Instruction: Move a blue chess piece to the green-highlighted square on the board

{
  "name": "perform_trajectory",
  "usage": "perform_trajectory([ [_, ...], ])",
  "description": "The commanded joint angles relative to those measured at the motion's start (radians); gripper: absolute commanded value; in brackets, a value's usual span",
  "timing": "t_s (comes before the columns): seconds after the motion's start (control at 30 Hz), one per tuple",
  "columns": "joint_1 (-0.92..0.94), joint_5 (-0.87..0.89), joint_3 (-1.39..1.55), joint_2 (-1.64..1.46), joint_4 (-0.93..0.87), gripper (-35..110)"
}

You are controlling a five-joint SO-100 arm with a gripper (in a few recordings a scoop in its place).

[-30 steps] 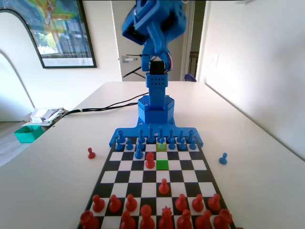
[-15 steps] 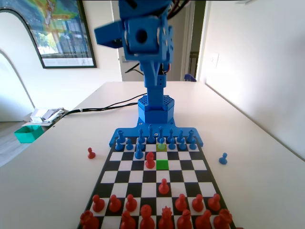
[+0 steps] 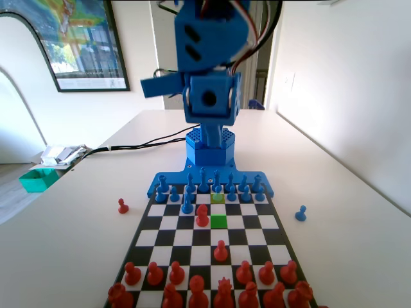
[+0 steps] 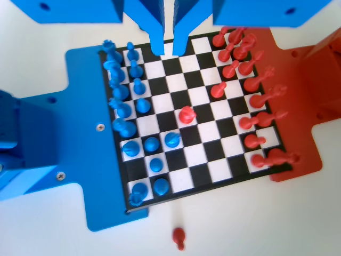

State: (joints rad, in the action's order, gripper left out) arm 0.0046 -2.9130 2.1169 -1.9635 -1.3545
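The board [image 3: 166, 223] lies in front of the blue arm's base. The green-highlighted square [image 3: 219, 221] is bare, two rows out from the blue pawn row [image 3: 232, 193]. One blue knight [image 3: 187, 206] stands a step ahead of that row, left of the green square. A blue pawn [image 3: 300, 213] sits off the board on the right. My gripper [image 3: 209, 102] hangs high above the blue pieces. In the wrist view my gripper [image 4: 169, 52] is over the board's [image 4: 200, 154] upper edge, jaws close together with nothing between them. The advanced blue knight [image 4: 171, 139] is well away from it.
A duller olive square [image 3: 218, 198] lies in the blue pawn row, just behind the green one. A red knight [image 3: 202, 215] stands left of the green square, a red pawn nearer the camera. A red pawn [image 3: 122, 205] lies off the board at left. A teal box [image 3: 37, 179] sits at the table's left edge.
The arm's head has swung down and turned toward the board, from the top of the picture to mid-height. No piece has moved.
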Motion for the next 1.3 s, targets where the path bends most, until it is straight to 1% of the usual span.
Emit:
perform_trajectory([
  [0.0, -0.02, -0.075, 0.067, -0.029, 0.051, 7],
  [0.3, -0.012, -0.066, 0.216, 0.018, 0.233, 7],
  [0.63, -0.017, -0.064, 0.314, 0.051, 0.347, 7],
  [0.77, -0.018, -0.066, 0.362, 0.066, 0.419, 8],
  [1.27, -0.055, -0.048, 0.408, 0.147, 0.532, 8],
])
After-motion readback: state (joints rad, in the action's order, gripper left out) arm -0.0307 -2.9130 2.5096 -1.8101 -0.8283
